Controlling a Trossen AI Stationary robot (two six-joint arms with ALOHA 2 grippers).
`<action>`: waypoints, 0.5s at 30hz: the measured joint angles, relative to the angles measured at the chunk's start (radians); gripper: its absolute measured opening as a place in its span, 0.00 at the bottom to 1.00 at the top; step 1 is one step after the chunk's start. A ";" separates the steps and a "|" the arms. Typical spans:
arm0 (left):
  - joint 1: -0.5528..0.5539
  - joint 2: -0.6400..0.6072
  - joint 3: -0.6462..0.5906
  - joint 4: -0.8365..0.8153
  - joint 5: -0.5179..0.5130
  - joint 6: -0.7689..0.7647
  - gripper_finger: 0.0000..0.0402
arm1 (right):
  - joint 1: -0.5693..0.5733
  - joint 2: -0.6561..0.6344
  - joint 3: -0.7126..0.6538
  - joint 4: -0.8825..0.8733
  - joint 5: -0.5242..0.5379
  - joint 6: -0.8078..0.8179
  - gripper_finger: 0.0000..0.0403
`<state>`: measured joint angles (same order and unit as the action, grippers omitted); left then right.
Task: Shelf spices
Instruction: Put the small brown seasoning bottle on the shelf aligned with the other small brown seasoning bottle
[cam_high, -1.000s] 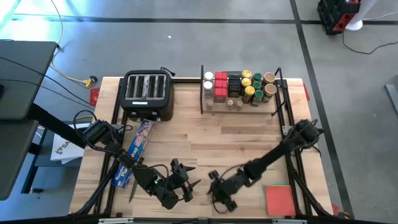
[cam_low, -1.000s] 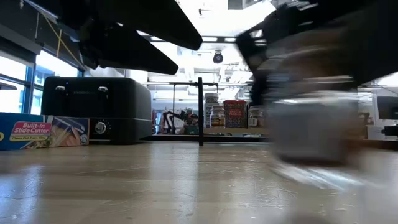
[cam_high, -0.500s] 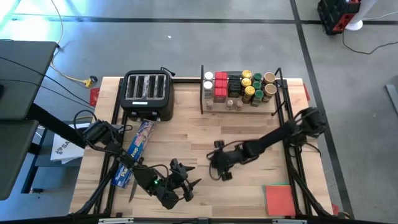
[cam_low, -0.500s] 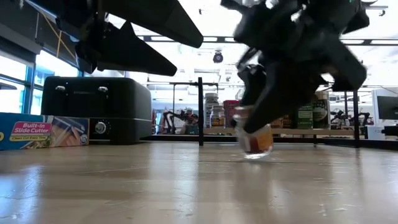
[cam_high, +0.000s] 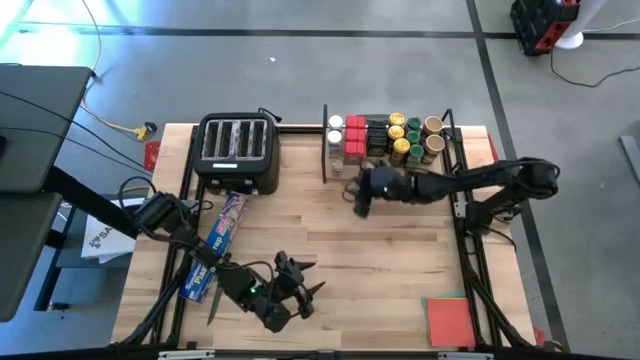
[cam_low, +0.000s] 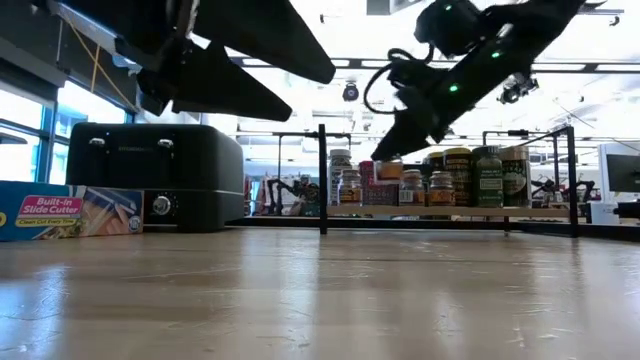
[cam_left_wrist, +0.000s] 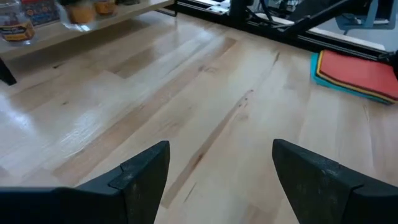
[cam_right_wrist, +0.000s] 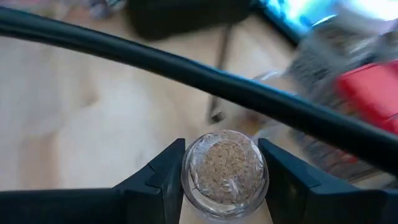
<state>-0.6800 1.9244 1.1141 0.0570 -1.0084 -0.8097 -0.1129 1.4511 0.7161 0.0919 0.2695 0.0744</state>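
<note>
My right gripper is shut on a small clear spice jar with tan contents. It hangs in front of the shelf's left part, above the table; the low view shows the jar below the fingers. The shelf is a light-wood board between black rod frames at the far side. On it stand red tins, black boxes and round jars. My left gripper is open over bare wood near the front edge, its fingers wide apart with nothing between them. My right gripper pinches the small jar's round wall between its two fingers, one on each side. The fingers come from the table's right, slanting down. The jar is lifted clear of the table, and its round tan end faces the wrist camera.
A black four-slot toaster stands at the far left, with a long blue plastic-wrap box in front of it. A red square pad lies at the near right. Black frame rods run along the table's right side.
My right gripper has swung from near the front edge to the far side, up to the front of the shelf, turning as it went. The jar it carries has risen off the table and stays between the fingers.
</note>
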 joint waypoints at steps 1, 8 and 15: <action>0.003 0.000 0.000 0.002 0.001 0.000 0.70 | -0.024 0.006 0.008 0.010 0.013 0.007 0.39; 0.007 0.000 0.000 0.025 0.001 0.000 0.70 | -0.121 0.071 0.048 0.082 0.038 -0.054 0.39; 0.006 0.000 0.000 0.049 0.003 0.001 0.70 | -0.159 0.142 0.052 0.084 0.040 -0.025 0.40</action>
<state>-0.6743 1.9244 1.1141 0.1062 -1.0054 -0.8085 -0.2718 1.5935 0.7677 0.1763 0.3097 0.0494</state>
